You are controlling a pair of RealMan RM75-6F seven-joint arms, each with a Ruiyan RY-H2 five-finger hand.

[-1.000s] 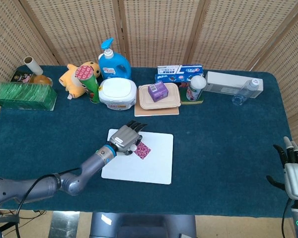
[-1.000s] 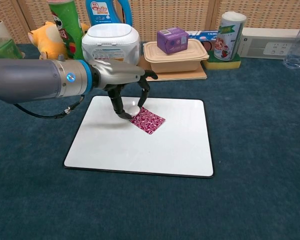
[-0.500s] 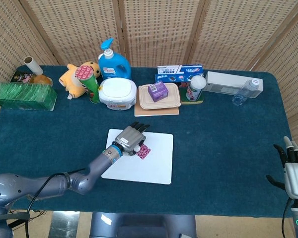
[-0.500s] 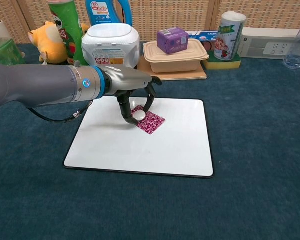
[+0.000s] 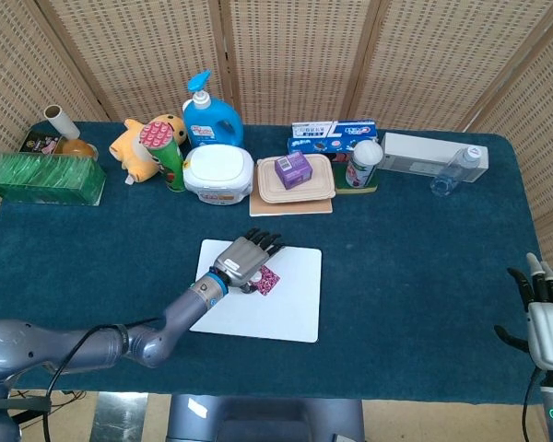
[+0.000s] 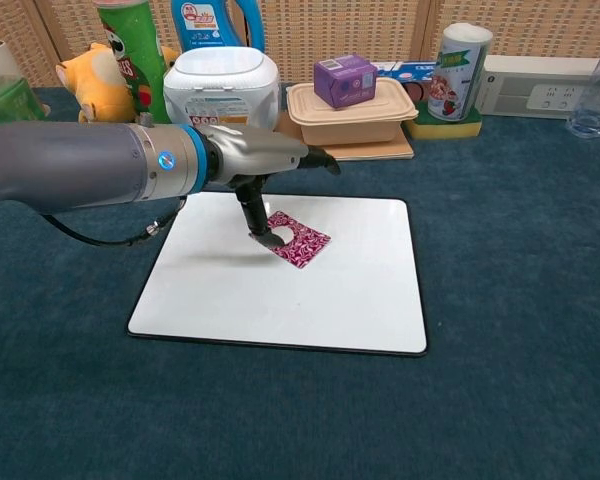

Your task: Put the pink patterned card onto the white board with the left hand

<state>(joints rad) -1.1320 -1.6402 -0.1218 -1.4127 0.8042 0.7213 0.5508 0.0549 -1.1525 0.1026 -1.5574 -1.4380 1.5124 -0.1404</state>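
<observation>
Pink patterned card [image 6: 300,240] lies flat on the white board [image 6: 310,300], in the board's upper middle part, turned cornerwise to the board's edges. In the head view the card [image 5: 266,280] shows just right of the hand.

Left hand [image 6: 270,175] is over the card's left corner, palm down, forearm reaching in from the left and roughly level above the counter [image 6: 520,300]. Long fingers are stretched forward and spread, clear of the board; one dark digit points straight down, its tip at the card's left corner. Contact between that tip and the card looks likely, but the chest view does not settle it. Nothing is enclosed in the hand; the fingers are apart.

Right hand [image 5: 546,318] is at the far right edge of the head view, well apart from the board, fingers extended and separated, holding nothing.

Behind the board, along the back of the counter: white tub [image 6: 223,85], beige lidded box [image 6: 352,112] with a small purple carton [image 6: 344,79] on top.
</observation>
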